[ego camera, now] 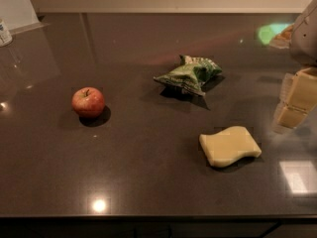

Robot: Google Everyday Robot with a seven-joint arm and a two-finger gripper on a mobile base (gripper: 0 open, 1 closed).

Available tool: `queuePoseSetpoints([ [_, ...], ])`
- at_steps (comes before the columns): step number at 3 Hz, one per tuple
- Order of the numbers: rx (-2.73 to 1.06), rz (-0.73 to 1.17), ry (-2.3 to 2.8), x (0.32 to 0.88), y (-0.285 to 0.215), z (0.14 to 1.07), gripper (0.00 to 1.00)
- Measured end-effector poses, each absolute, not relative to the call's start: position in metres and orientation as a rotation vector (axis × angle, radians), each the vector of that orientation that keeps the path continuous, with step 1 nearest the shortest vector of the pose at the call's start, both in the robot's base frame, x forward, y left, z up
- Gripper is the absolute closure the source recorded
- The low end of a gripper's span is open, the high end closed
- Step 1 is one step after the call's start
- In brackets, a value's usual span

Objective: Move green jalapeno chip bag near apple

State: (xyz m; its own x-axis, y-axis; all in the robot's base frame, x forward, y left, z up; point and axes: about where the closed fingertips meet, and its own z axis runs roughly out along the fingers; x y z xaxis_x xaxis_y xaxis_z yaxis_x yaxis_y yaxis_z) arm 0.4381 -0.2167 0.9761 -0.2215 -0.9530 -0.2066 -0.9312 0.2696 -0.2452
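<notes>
The green jalapeno chip bag lies crumpled on the dark countertop, right of centre toward the back. The red apple stands to the left, well apart from the bag. My gripper shows at the right edge as pale tan blocks below a grey arm, to the right of the bag and above the counter. It holds nothing that I can see.
A pale yellow wavy sponge lies in front of the bag, toward the right. A white container stands at the far left edge. The counter's front edge runs along the bottom. A green glow reflects at the back right.
</notes>
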Motion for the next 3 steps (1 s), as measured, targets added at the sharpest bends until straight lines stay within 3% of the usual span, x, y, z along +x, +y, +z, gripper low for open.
queuePoseSetpoints([
  [1,-1.725,-0.096,2.217,0.441,-0.214,0.976,0.0],
  [3,-1.661,0.026,2.156,0.497,-0.174,0.943,0.0],
])
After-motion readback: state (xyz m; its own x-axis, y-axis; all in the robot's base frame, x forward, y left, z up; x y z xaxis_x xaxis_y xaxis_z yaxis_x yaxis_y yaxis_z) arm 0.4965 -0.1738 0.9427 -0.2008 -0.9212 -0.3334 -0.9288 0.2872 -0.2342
